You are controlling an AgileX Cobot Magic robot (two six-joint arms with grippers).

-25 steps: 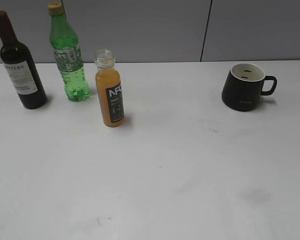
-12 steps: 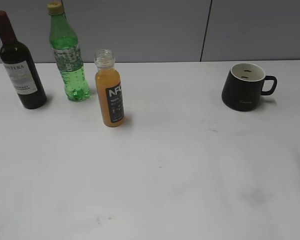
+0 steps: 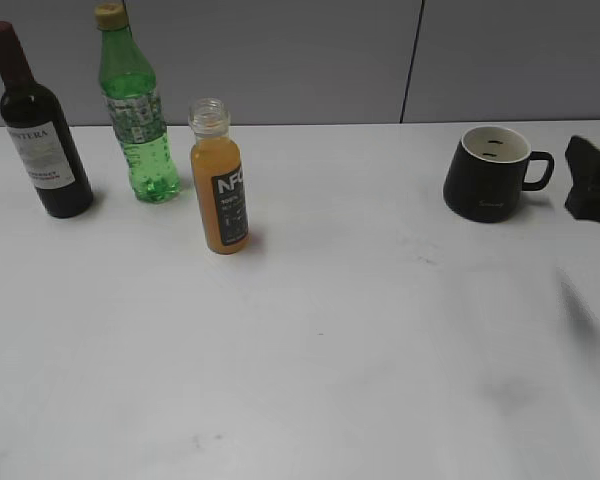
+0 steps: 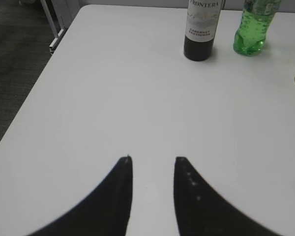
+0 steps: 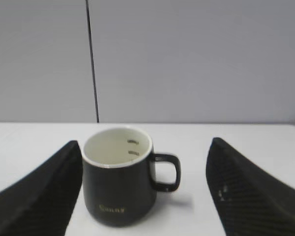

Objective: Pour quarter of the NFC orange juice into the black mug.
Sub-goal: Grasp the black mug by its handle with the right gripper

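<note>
The small clear plastic bottle of NFC orange juice (image 3: 219, 180), with its dark label and white letters, is being left standing upright and uncapped on the white table (image 3: 310, 340). It is taken as the landmark: a taller green plastic bottle with a yellow cap (image 3: 135, 110) is standing just behind it to the left, and a dark wine bottle with a white label (image 3: 38, 125) farther left again. The squat black ceramic mug with the white interior (image 3: 490, 172) is sitting well apart to the juice bottle's right, upright, its loop handle turned away from the bottle.

The right gripper (image 5: 145, 189) is being lowered before the mug, still well above the table, with its jaws spread wide and nothing between them; in the exterior view it is being seen only as a dark shape (image 3: 592, 180) just beyond the mug's handle. The left gripper (image 4: 152, 160) is being held over bare table, jaws parted and empty, well short of the bottles.

No pouring is judged to be under way; an approach is in hand. A grasp on the juice bottle's body is being called for next, with the mug probably being steadied or brought nearer.
</note>
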